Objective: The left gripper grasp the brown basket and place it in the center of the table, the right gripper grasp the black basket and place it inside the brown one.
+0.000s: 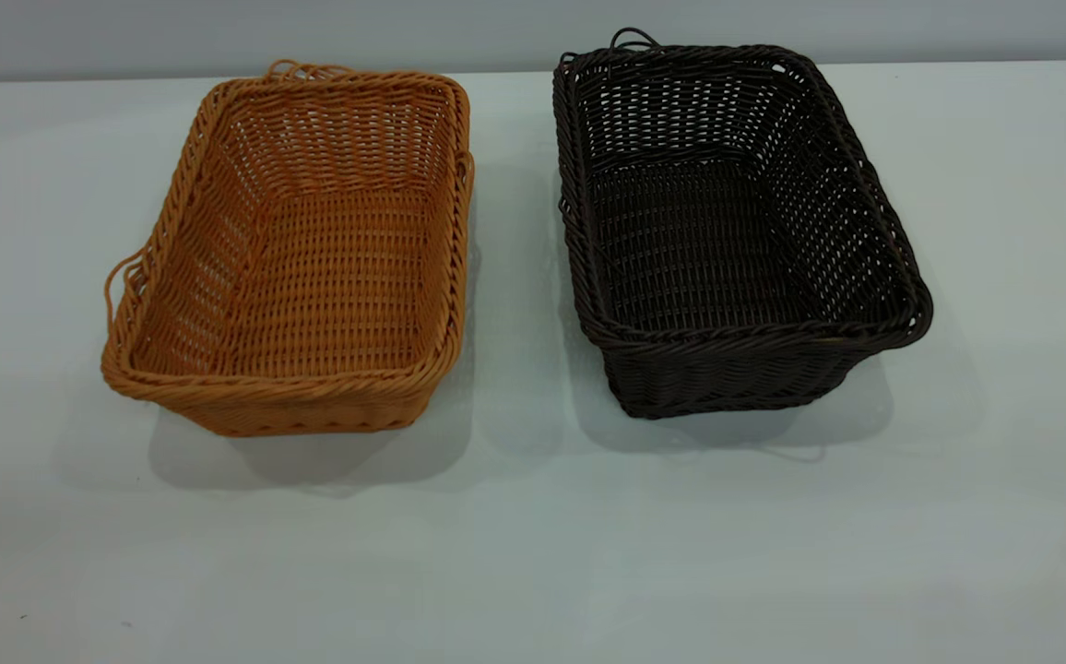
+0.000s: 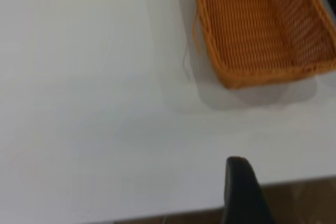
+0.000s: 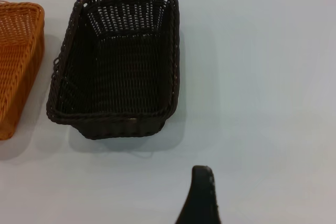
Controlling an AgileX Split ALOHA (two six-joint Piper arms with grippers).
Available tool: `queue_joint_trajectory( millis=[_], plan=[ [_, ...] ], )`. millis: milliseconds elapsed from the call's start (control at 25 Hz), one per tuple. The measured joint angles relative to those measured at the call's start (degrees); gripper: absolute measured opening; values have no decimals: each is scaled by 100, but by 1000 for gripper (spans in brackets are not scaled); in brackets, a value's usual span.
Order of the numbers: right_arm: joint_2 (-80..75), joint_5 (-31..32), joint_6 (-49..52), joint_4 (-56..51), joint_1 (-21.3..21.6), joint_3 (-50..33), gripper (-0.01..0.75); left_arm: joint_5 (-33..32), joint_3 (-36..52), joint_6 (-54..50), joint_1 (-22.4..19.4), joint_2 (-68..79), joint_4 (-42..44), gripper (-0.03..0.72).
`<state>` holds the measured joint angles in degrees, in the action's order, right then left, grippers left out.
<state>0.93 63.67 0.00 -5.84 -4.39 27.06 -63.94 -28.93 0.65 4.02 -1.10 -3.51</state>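
Orange-tan wicker, the brown basket [image 1: 302,258] stands left of the black basket [image 1: 727,231] on the table [image 1: 533,553], apart. Left gripper [image 2: 242,190] and right gripper [image 3: 202,195] hang clear of both baskets; whether either is open cannot be told.

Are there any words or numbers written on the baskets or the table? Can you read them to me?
No words, numbers or signs can be read anywhere in these pictures.
The brown basket: plain wicker, no label.
The black basket: plain wicker, no label.
The table: plain, nothing printed.
The left gripper and the right gripper: only a dark finger of each shows, with no writing.
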Motion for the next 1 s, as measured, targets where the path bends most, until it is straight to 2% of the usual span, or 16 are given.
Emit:
queue_joint_trajectory(
  millis=[440,640,760,1000],
  plan=[
    [0,-55,0,-214,0,0,554,47,95,-65,0,0,0,378],
    [-728,-162,-73,-1025,0,112,557,191,68,-411,0,663,0,379],
    [-1719,-481,-694,-1801,0,113,582,742,-18,-65,0,1569,0,400],
    [-4239,-1436,-3028,-3664,0,113,591,2155,-332,318,0,3545,0,468]
  ],
)
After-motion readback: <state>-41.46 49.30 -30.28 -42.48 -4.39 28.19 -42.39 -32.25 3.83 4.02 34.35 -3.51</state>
